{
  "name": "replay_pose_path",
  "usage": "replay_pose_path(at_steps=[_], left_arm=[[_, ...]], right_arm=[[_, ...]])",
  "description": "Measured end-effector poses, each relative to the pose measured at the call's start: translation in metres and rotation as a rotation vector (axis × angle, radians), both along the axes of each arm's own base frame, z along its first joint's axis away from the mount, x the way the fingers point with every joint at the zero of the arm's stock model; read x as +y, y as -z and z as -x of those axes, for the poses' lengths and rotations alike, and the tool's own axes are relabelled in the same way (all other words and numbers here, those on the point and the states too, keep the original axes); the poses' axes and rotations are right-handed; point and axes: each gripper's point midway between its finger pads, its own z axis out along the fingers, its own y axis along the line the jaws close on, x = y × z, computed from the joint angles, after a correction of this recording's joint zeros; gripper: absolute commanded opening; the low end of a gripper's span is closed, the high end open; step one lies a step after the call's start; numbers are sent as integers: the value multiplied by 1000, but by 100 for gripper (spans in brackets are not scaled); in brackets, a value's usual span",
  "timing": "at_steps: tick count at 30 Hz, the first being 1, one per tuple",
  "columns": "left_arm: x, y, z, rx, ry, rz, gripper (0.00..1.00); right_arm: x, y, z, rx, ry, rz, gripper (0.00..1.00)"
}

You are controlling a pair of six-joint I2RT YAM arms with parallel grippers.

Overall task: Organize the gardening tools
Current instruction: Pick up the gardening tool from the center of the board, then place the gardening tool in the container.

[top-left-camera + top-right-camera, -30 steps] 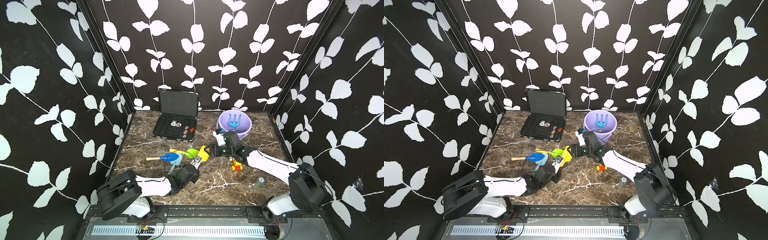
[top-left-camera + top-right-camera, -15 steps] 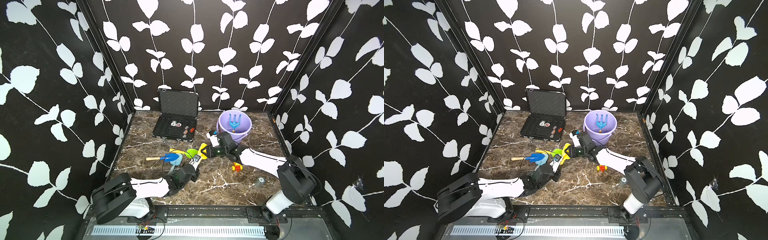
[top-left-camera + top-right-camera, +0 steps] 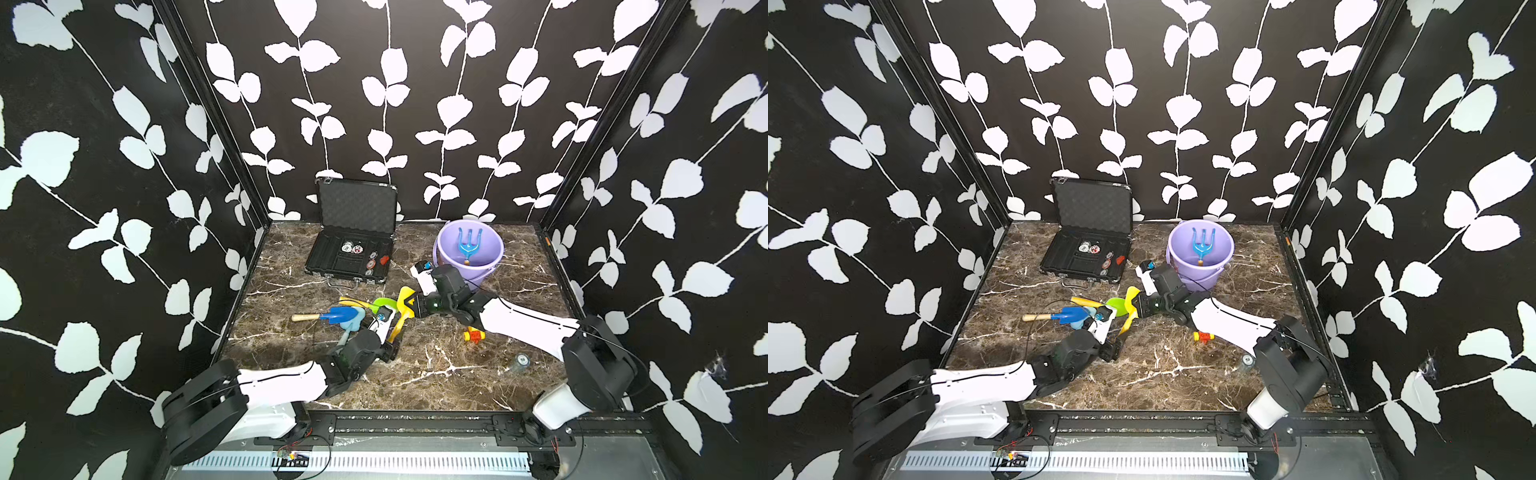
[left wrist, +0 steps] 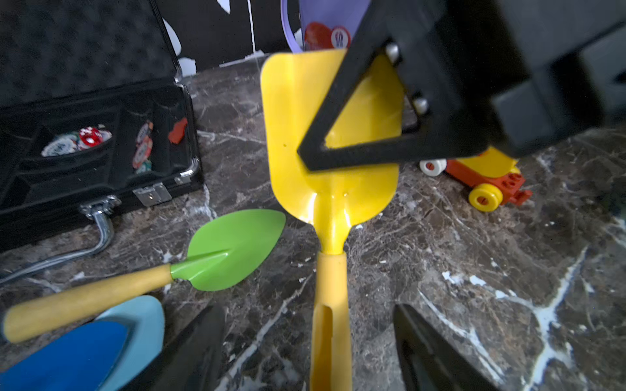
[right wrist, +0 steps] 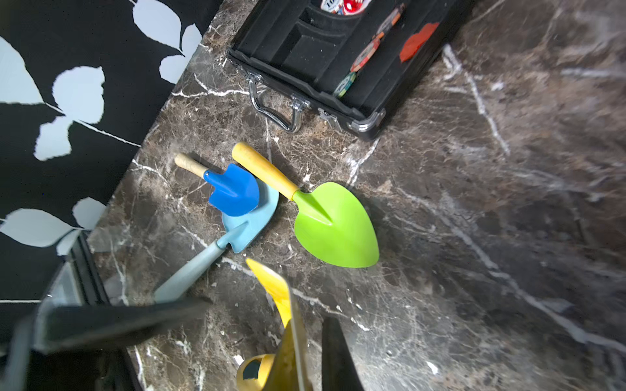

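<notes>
Shovels lie near the middle of the table (image 3: 436, 374). The right gripper (image 3: 415, 307) pinches the yellow shovel (image 4: 294, 118) tight by its scoop. The left gripper (image 4: 306, 325) is open wide, a finger on each side of its handle. The green shovel (image 5: 335, 226), blue shovel (image 5: 233, 193) and light-blue shovel (image 5: 252, 221) lie just beside. The blue fork (image 3: 468, 245) stands in the purple bucket (image 3: 446, 266).

Chip (image 5: 333, 4) in black case (image 5: 298, 50): maybe "10", cropped, blurred. No other legible text.
</notes>
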Motion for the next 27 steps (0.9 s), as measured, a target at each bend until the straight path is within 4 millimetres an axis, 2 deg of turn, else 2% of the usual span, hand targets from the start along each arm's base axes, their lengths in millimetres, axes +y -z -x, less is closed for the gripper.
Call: replay_pose_path(at_steps=[3,9,17,27], left_arm=[[12,-13,3,-25,-29,57,98],[48,-37,5,-77,-147,169,99],[98,-43,9,-106,-308,239,99],[131,-45,16,-125,-401,276,99]], right_arm=[[-3,-18,1,-63,-1,6,0],[-19,-70,-7,-227,38,28,0],[-53,-151,-29,-486,189,83,0],[-94,-204,-60,-710,390,241,0]])
